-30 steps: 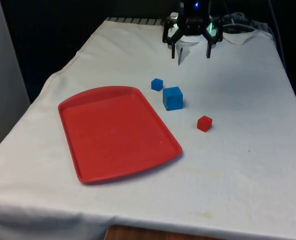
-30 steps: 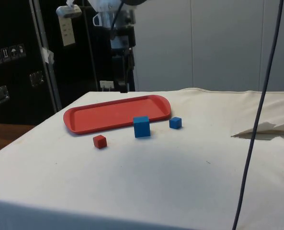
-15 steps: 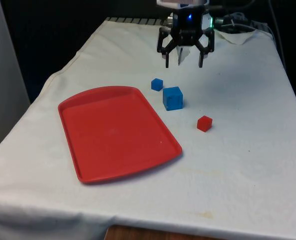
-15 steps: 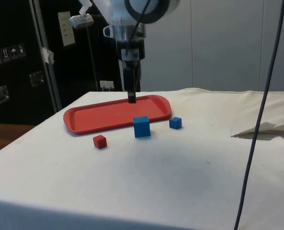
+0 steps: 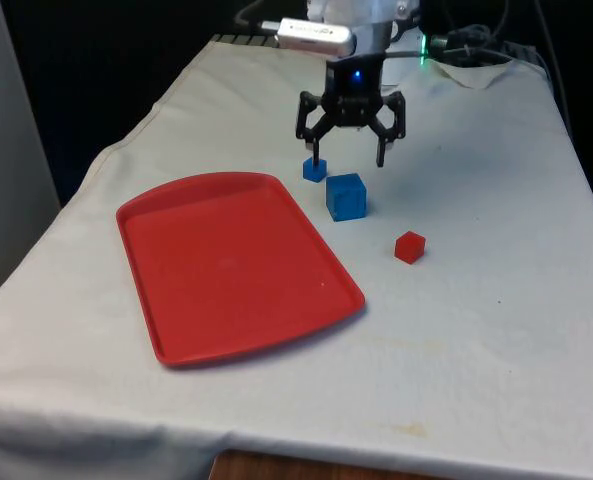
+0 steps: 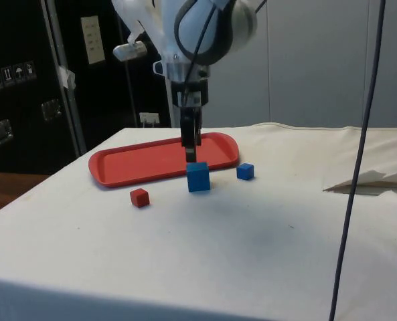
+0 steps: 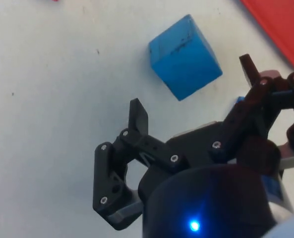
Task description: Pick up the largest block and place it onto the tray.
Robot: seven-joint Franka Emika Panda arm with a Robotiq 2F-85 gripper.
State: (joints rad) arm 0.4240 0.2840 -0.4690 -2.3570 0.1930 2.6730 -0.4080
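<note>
- The large blue block [image 5: 346, 196] sits on the white cloth [image 5: 476, 330], just off the far corner of the red tray [image 5: 231, 265] on the front view's right, not touching its rim
- In the side view this block [image 6: 198, 177] stands flat in front of the tray [image 6: 151, 162], with no strip of cloth showing between the two
- The gripper [image 5: 348, 156] hangs above the block, its fingers spread wide and holding nothing
- In the wrist view the block [image 7: 185, 56] lies ahead of the open gripper [image 7: 194, 87], not between the fingertips
- In the side view the gripper [image 6: 191, 148] points straight down, its tip just above the block's top face
- A small blue block [image 5: 314, 169] lies just beyond the large one, toward the robot, close under one fingertip in the front view
- From the side the small blue block [image 6: 245, 172] is near the tray's corner
- A small red block [image 5: 409, 247] rests apart from the others, on the front view's right of the large block
- In the side view the red block [image 6: 139, 197] is alone on the cloth, nearer the camera
</note>
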